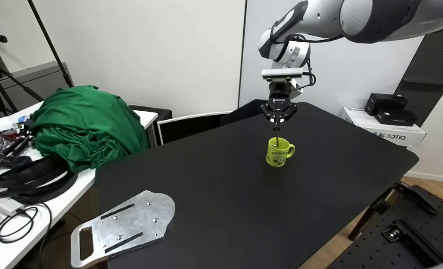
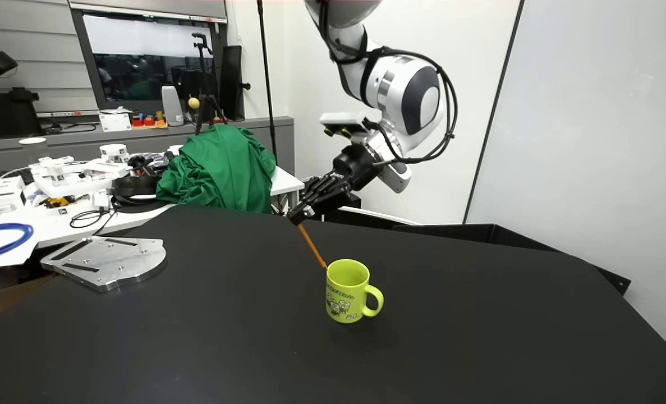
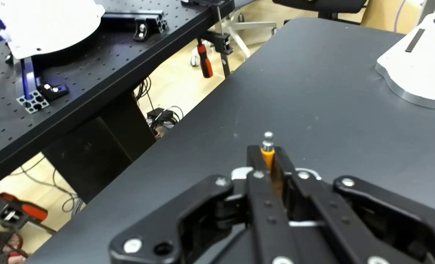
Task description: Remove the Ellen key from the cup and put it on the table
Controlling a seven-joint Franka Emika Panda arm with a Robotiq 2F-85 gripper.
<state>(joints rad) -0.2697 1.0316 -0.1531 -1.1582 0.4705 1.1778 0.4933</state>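
The Ellen key is a thin orange-brown rod (image 1: 277, 137) (image 2: 312, 247), slanting down from my gripper (image 1: 277, 126) (image 2: 295, 217) to the cup. In the wrist view my gripper (image 3: 267, 148) is shut on the key, whose silver ball end (image 3: 268, 136) sticks out past the fingertips. The lime-green cup (image 1: 276, 159) (image 2: 341, 294) stands upright on the black table (image 1: 221, 209) (image 2: 226, 336) (image 3: 294, 80). In an exterior view the key's lower end overlaps the cup's mouth; in an exterior view it meets the rim's edge. Whether it is inside I cannot tell. The cup is out of the wrist view.
A silver metal plate (image 1: 135, 216) (image 2: 111, 258) (image 3: 419, 73) lies at one table edge. A white desk (image 1: 75, 186) with cables and a green cloth (image 1: 87, 127) (image 2: 223, 168) stands beside the table. A black perforated bench (image 3: 92, 69) stands near another edge.
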